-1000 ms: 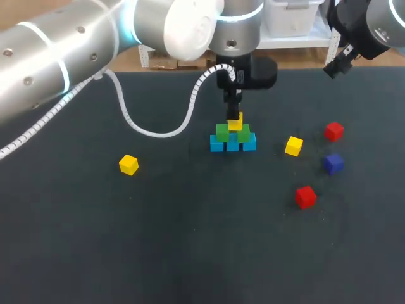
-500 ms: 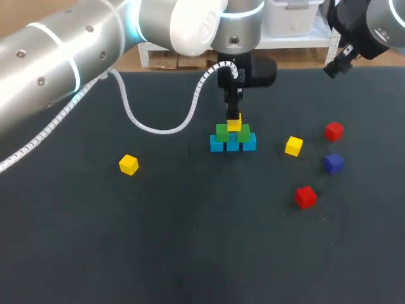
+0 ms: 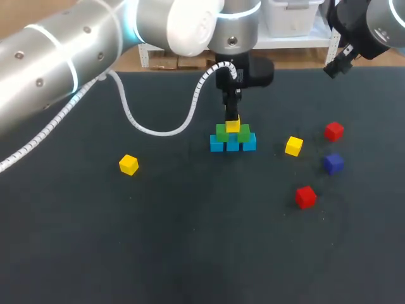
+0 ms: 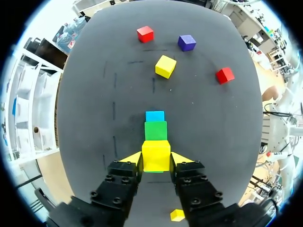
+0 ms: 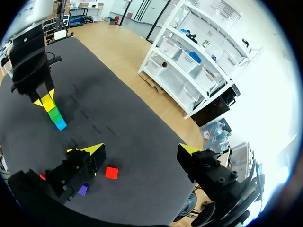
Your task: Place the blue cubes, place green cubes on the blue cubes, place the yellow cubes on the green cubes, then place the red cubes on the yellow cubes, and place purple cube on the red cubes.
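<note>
Dark matting is covering the bench [image 3: 190, 247], and toward its far middle three blue cubes [image 3: 233, 145] are sitting in a row, with small gaps between them. Two green cubes [image 3: 222, 132] are resting on top of them.

My left arm is coming in from the left side, and its left claw [image 4: 155, 159] is standing straight over this stack. It is clamping a yellow cube [image 3: 233, 126]. In the left wrist view both yellow fingertips [image 4: 133, 158] are pressing against opposite sides of that cube. The cube is sitting over the seam between the two green ones. I cannot tell whether it is bearing on them or hanging just above.

To the right of the stack a second yellow cube [image 3: 293, 146] is lying near it. Farther right, a red cube [image 3: 334, 131] and a purple cube [image 3: 333, 163] are lying close together. Another red cube [image 3: 305, 196] is lying nearer the front edge. A third yellow cube [image 3: 128, 164] is sitting well apart on the left.

My right claw [image 5: 141, 150] is hanging high over the far right corner of the bench, its fingers spread wide apart and gripping nothing.
</note>
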`<state>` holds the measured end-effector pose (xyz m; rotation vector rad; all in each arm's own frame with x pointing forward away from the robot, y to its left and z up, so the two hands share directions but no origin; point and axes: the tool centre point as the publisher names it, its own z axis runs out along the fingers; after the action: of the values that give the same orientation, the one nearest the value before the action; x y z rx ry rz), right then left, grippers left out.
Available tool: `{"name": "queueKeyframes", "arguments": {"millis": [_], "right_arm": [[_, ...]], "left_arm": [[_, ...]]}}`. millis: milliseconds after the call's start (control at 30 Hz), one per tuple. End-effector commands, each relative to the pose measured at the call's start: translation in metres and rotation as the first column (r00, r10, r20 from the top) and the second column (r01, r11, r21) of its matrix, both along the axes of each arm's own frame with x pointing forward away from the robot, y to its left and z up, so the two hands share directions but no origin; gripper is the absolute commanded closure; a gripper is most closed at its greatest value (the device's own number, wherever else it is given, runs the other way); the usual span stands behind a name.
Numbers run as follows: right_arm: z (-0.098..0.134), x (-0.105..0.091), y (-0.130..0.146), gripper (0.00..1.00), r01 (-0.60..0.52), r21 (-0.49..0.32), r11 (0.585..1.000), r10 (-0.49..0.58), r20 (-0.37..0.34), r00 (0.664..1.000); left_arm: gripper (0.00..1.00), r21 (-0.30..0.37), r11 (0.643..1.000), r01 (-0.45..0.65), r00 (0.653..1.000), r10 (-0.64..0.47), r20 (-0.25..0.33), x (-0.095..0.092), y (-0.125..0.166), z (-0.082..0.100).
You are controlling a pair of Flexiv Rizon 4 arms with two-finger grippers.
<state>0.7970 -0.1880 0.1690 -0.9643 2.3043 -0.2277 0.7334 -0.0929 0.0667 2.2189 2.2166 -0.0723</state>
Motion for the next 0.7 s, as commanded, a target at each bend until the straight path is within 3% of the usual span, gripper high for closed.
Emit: {"name": "queueKeyframes", "arguments": {"millis": [33,700], "right_arm": [[-0.0010,-0.0009,0.0002,0.00,0.003,-0.001,1.000,-0.003,0.006,1.000],[-0.0010,-0.0009,0.0002,0.00,0.003,-0.001,1.000,-0.003,0.006,1.000]], "left_arm": [[1.00,-0.002,1.000,0.001,1.000,-0.001,-0.004,0.0026,-0.0001,-0.0003],[1.00,-0.009,1.000,-0.004,1.000,0.004,-0.009,0.0039,-0.0019,-0.0045]]}}
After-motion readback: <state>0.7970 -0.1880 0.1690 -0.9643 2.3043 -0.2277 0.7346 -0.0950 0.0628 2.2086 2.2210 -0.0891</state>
